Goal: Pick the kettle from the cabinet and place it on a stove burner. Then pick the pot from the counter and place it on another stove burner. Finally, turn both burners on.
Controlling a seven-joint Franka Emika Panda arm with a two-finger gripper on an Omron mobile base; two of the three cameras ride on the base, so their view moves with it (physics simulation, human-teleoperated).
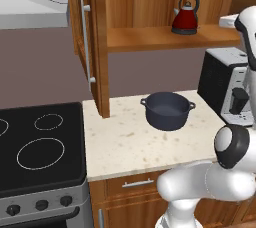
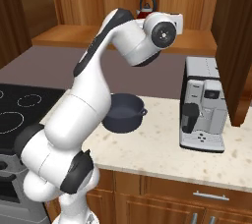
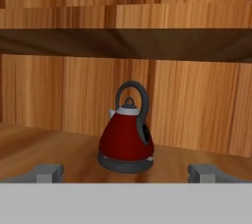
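- Your kettle [image 3: 126, 142] stands upright on the lower shelf of the open cabinet [image 1: 150, 37], red body, dark arched handle, pale spout pointing left in the hand view.
- From the left base view you see the kettle [image 1: 185, 16] toward the right part of that shelf, clear of the back wall and with nothing touching it.
- Your gripper [image 3: 127, 171] faces the kettle head-on; the fingertips [image 3: 47, 172] are spread wide, one at each side of the hand view, with the kettle framed between them but further in, not touched. Nothing is held.
- In the right base view the arm's upper joints sit in front of the shelf, and you only catch the kettle's [image 2: 146, 5] handle and top above the arm.
- Below the cabinet, the dark pot [image 1: 167, 110] sits on the beige counter [image 1: 125, 144], lidless, loop handles out to left and right.
- A coffee machine [image 2: 203, 104] stands on the counter to the right of the pot, apart from it.
- To the left of the counter lies the black cooktop, with the small burner circle [image 1: 48, 121] behind the largest circle [image 1: 40, 153] and black knobs [image 1: 42, 205] along the front.
- The cabinet door [image 1: 85, 37] stands swung open at the left, its long silver bar handle vertical.
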